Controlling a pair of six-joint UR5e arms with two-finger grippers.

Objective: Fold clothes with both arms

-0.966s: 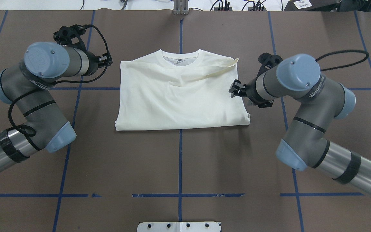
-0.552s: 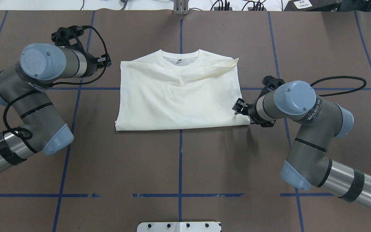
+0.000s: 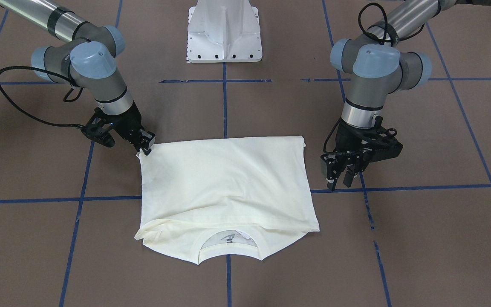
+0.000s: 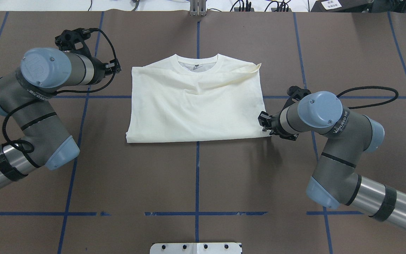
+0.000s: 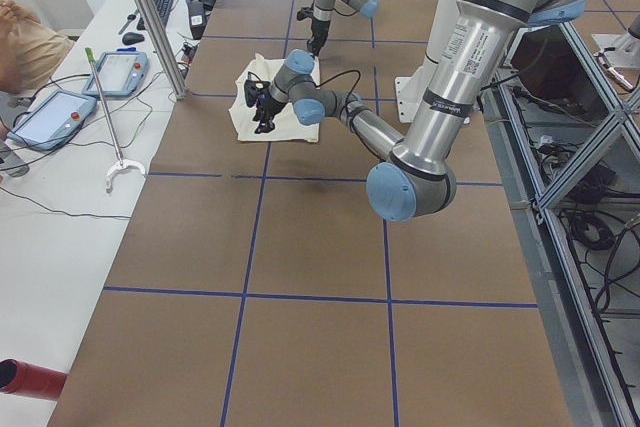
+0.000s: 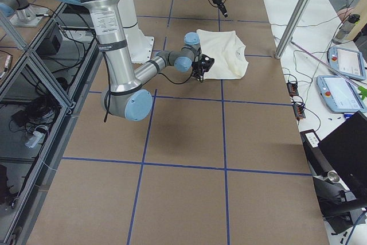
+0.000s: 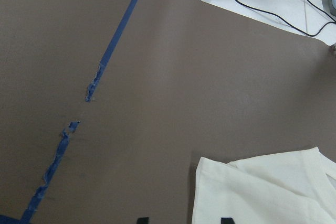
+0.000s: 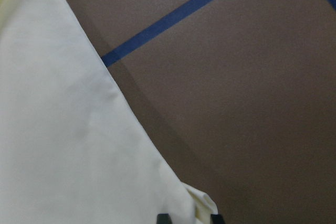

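The cream-white T-shirt (image 4: 196,106) lies flat on the brown table with its sleeves folded in, neck (image 4: 197,63) at the far side; its print is hidden. It also shows in the front-facing view (image 3: 228,183). My right gripper (image 4: 263,124) is low at the shirt's near right corner. In the right wrist view (image 8: 189,217) its jaws stand apart with the corner of the shirt (image 8: 63,129) between them. My left gripper (image 4: 115,67) hangs open and empty just left of the shirt's far left shoulder; it also shows in the front-facing view (image 3: 338,178). The left wrist view shows that shoulder corner (image 7: 262,192) ahead.
The white pedestal base (image 3: 224,34) stands at the table's near middle edge. Blue tape lines (image 4: 197,176) cross the table. Operator benches with teach pendants (image 5: 60,117) and metal posts (image 6: 292,21) lie beyond the far edge.
My right gripper moved from beside the shirt's right edge down to its near right corner and lowered. My left arm shifted slightly outward, its gripper staying by the left shoulder.
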